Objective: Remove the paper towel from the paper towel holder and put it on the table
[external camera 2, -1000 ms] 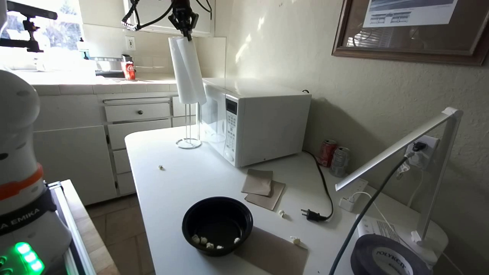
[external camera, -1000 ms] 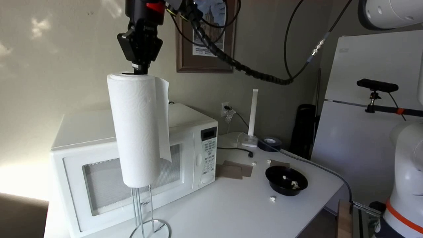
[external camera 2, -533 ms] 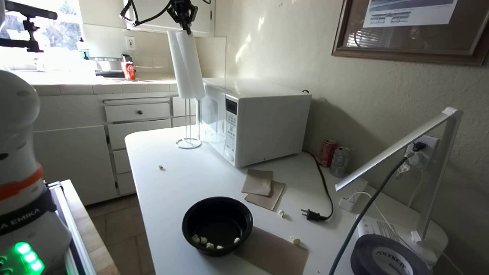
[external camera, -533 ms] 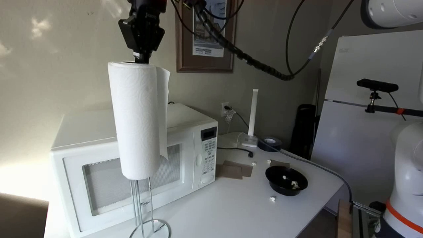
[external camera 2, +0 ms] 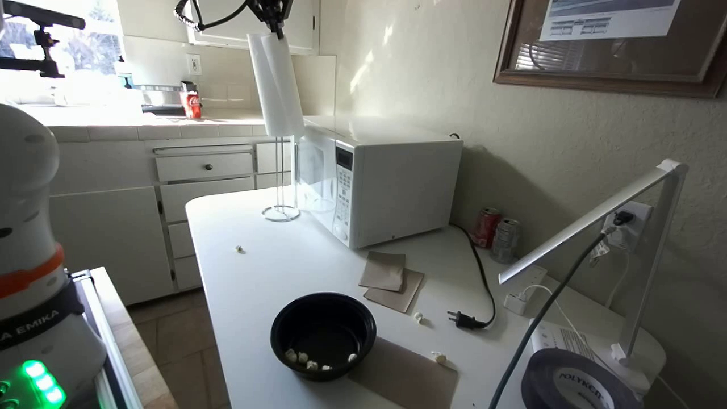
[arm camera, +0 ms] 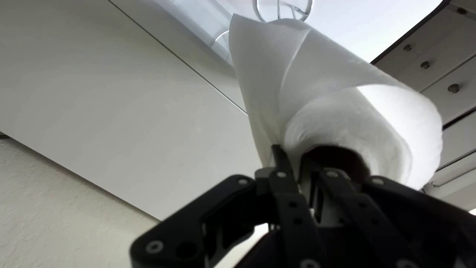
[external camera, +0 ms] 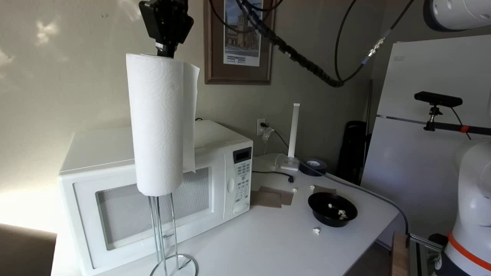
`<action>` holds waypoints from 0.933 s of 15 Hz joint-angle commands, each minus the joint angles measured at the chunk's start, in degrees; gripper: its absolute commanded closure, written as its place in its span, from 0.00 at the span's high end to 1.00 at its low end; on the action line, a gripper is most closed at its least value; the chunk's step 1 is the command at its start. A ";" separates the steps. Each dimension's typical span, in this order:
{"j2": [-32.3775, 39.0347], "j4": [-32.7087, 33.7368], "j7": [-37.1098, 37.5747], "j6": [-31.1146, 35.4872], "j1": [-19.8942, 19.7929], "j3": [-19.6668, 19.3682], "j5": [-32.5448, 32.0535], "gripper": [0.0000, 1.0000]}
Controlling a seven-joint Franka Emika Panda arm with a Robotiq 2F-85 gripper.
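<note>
Paper towel (external camera: 157,126) held up over it, the white table (external camera 2: 255,284) lies below me, the microwave (external camera 2: 406,187) on it. By the microwave's door stands the holder (external camera: 161,234), its wires hidden past the paper towel's lower end, well above the base ring. A black bowl (external camera 2: 326,326) sits well apart. My gripper (arm camera: 293,158) is clamped on the paper towel's upper end, at the core's edge. Popcorn (external camera: 316,230) lies in the bowl and on the table.
</note>
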 commanded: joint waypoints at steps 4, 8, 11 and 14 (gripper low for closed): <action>-1.60 1.80 0.81 -4.45 0.41 0.12 -0.96 0.03; -3.33 1.73 1.25 -6.50 0.32 0.11 -0.92 0.03; -5.15 0.07 1.15 -6.52 0.08 0.02 -0.36 0.03; -7.73 -4.12 0.82 -4.99 -1.03 -0.78 0.80 0.03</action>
